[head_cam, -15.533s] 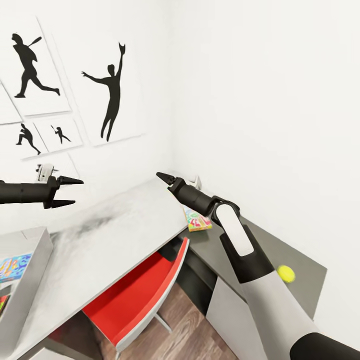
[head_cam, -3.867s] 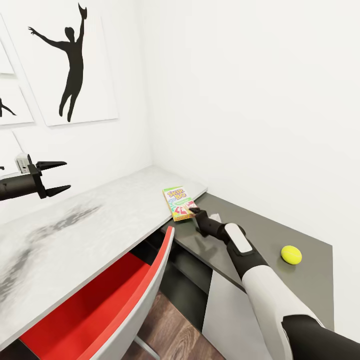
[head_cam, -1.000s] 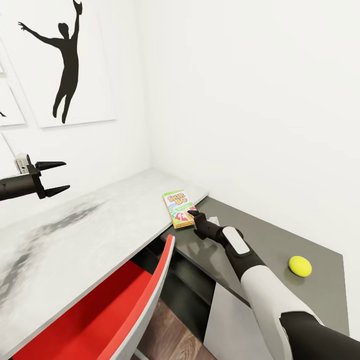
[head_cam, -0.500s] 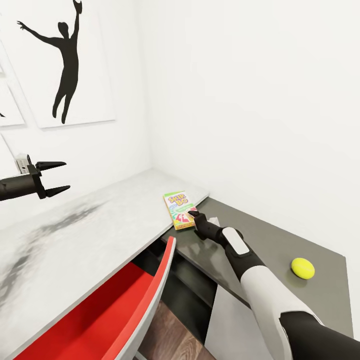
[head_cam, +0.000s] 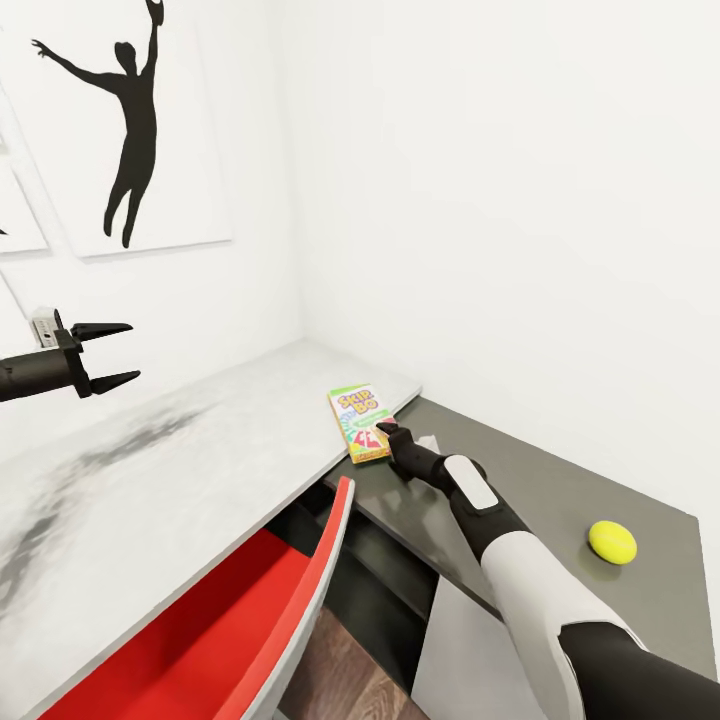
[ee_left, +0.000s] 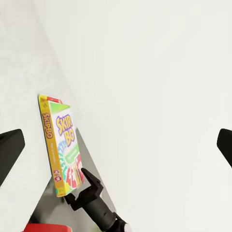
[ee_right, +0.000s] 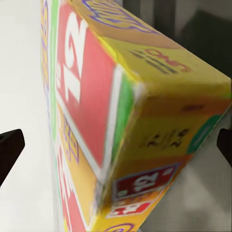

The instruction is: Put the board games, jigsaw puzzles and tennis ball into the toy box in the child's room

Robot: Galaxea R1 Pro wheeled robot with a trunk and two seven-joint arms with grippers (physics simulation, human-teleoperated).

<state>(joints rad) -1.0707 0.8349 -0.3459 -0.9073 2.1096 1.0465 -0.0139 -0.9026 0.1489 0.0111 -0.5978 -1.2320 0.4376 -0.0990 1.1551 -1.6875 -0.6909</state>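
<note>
The orange-green Skip-Bo board game [head_cam: 359, 420] lies flat at the white desk top's corner, partly overhanging the lower dark grey surface [head_cam: 540, 480]. My right gripper [head_cam: 386, 431] is at the box's near corner, open. In the right wrist view the box [ee_right: 125, 121] sits close between the spread fingers [ee_right: 9, 147]. The tennis ball [head_cam: 612, 541] rests on the grey surface to the right of my right arm. My left gripper [head_cam: 108, 355] hangs open and empty above the table [head_cam: 180, 460]; its wrist view takes in the Skip-Bo box [ee_left: 61, 145]. The toy box, puzzles and other games are out of view.
A red chair [head_cam: 250, 610] is tucked under the desk's front edge, left of my right arm. White walls close the corner behind the desk, with black silhouette pictures [head_cam: 130, 120] on the left wall.
The view has shifted slightly, so the ball sits lower right in the picture. My right gripper stays at the Skip-Bo box's near corner. The left arm has not moved.
</note>
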